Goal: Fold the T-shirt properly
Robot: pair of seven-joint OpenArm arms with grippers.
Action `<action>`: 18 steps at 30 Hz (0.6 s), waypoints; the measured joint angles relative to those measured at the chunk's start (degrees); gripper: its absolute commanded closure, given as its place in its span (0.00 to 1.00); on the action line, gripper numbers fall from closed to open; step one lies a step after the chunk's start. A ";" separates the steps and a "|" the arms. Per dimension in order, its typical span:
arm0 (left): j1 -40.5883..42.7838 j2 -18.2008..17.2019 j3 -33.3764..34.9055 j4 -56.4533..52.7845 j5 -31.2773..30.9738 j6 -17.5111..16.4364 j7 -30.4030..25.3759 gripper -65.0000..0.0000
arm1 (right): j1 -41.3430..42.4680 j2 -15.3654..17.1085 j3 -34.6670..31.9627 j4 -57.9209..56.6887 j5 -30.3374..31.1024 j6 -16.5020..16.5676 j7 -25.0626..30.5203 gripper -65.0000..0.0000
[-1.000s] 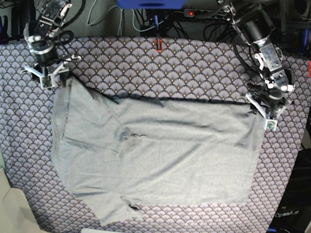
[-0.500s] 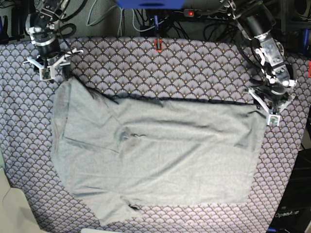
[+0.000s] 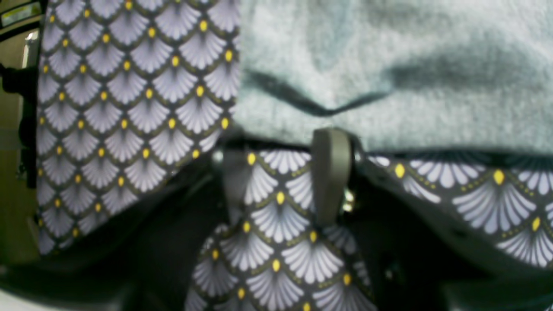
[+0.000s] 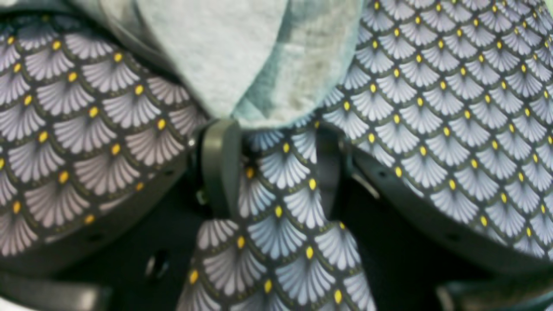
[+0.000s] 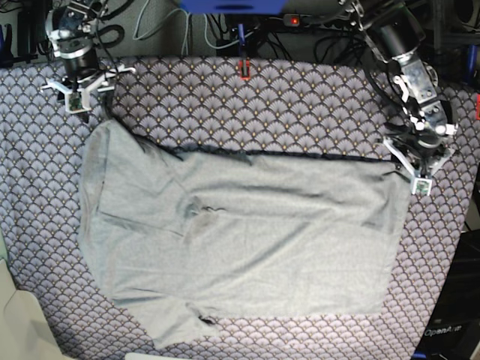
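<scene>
Lying spread: T-shirt (image 5: 240,240), light grey, flat on the purple scallop-patterned tablecloth (image 5: 300,105) over the desk, folded edge along its far side.
Left pincer (image 3: 281,181): fingers spread, tablecloth visible between them, tips at the shirt's edge near its far corner, nothing pinched.
Right pincer (image 4: 270,164): fingers spread, empty, just beside a shirt corner tip.
Cables (image 5: 217,30): behind the desk's far edge.
</scene>
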 measured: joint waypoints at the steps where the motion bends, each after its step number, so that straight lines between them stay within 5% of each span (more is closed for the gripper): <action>1: 0.00 -0.07 0.00 0.00 0.02 0.07 0.02 0.61 | -0.11 0.02 0.00 0.00 0.00 0.00 -0.04 0.54; 18: -0.76 -0.24 -0.09 -2.29 -0.15 0.46 -0.44 0.61 | 0.17 0.02 -2.54 -2.08 0.04 -0.02 0.35 0.54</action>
